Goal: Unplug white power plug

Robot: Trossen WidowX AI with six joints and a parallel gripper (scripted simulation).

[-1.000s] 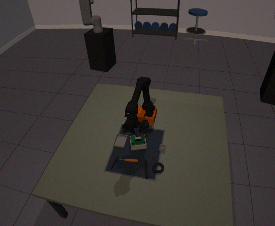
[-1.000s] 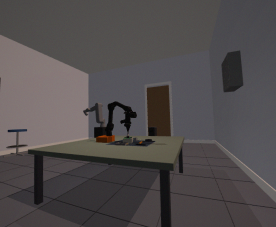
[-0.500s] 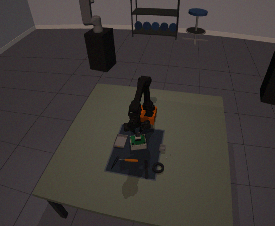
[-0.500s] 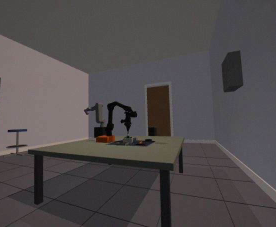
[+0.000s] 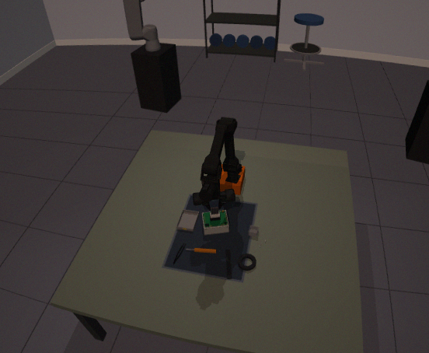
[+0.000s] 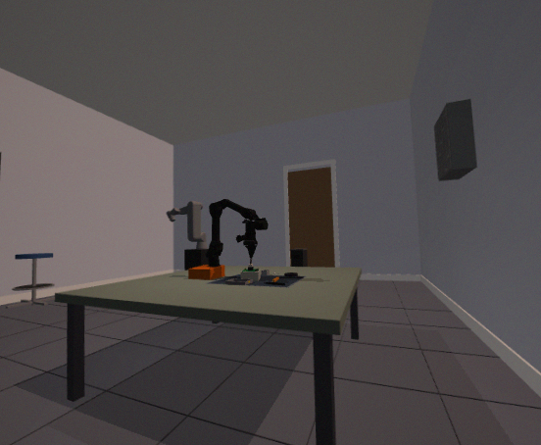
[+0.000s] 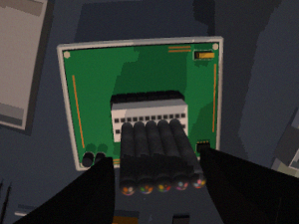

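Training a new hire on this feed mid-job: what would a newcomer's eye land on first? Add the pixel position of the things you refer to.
Probably the bright green circuit board (image 5: 210,222) (image 7: 145,69), under the gripper (image 5: 214,207) (image 7: 157,162) on the dark mat (image 5: 236,218) (image 7: 254,29), with the white plug (image 7: 149,110) and its fat dark wires (image 7: 156,148) at its middle. Next, the orange block (image 5: 239,186) (image 6: 206,272) at the arm's foot, then the orange-handled tool (image 5: 205,250) lying across the mat.

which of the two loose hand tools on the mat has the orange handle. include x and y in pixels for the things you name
The screwdriver-like tool (image 5: 205,250), right of the thin black tweezers-like one (image 5: 179,253) in the top view.
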